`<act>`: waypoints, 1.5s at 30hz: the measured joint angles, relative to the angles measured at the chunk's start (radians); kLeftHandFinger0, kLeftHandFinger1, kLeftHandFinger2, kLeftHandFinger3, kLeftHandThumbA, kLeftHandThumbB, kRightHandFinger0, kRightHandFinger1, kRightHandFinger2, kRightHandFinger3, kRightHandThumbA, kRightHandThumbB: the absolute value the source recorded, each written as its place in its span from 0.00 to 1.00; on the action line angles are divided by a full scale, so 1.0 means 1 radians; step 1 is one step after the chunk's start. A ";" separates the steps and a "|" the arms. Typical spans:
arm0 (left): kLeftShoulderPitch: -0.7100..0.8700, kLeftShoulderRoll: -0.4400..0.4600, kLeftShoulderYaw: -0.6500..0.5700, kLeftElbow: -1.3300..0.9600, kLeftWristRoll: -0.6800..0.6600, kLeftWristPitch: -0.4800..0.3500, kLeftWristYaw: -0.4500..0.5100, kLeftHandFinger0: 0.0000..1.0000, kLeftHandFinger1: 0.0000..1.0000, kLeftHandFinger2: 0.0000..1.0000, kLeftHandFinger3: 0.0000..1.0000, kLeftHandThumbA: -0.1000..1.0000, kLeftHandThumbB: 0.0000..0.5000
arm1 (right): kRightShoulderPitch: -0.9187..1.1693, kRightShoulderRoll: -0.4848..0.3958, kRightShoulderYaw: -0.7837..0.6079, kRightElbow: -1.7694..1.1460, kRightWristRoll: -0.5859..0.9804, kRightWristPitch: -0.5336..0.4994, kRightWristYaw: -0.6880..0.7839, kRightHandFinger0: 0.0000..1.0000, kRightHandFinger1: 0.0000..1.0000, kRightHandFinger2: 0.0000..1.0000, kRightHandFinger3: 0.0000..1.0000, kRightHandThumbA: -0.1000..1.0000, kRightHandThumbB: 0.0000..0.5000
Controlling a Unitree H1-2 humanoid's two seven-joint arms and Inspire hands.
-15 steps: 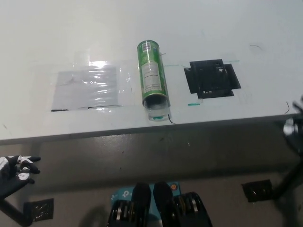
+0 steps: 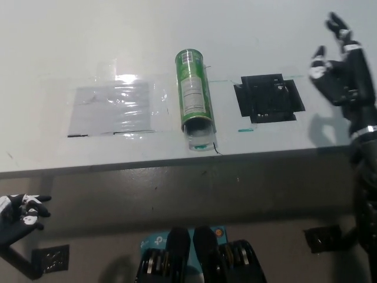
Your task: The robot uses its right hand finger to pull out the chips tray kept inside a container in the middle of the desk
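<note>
Rising from below the desk edge, the black right robot hand is now hanging over the right part of the desk, fingers spread apart and holding nothing; half a second ago it was barely showing at the right border. Nothing on the desk is looking shifted.

That desk is showing as a smooth, pale, matte slab filling the upper picture. Left of middle, a crinkled sheet of clear film is lying flat and catching glare. Right of middle, a flat black square plate with cut-outs is sitting beneath the raised hand, apart from it.

Between them, the green cylindrical can is lying on its side, its open mouth pointing at the near edge. The clear plastic tray is poking slightly out of that mouth, almost reaching the desk's edge.

At lower left, below the desk, the black left robot hand is resting with fingers loosely curled, holding nothing.
</note>
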 measured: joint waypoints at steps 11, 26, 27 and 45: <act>-0.009 0.005 0.000 0.000 -0.002 0.003 -0.010 0.56 0.64 0.79 0.95 0.13 0.00 | -0.002 -0.015 0.150 0.048 -0.036 -0.006 0.070 0.00 0.00 1.00 1.00 0.00 0.51; -0.034 0.080 -0.007 0.000 -0.002 0.004 -0.016 0.58 0.66 0.80 0.98 0.17 0.00 | -0.052 -0.019 0.277 0.174 -0.111 -0.091 0.126 0.00 0.00 0.92 0.92 0.00 0.48; -0.035 0.080 -0.007 0.000 -0.002 0.004 -0.016 0.58 0.66 0.80 0.98 0.17 0.00 | -0.054 -0.019 0.290 0.194 -0.116 -0.108 0.132 0.00 0.00 0.93 0.92 0.00 0.48; -0.050 0.080 -0.009 0.000 -0.001 0.005 -0.028 0.59 0.67 0.78 0.96 0.17 0.00 | -0.049 -0.011 0.417 0.365 -0.209 -0.290 0.175 0.00 0.05 0.90 0.87 0.00 0.45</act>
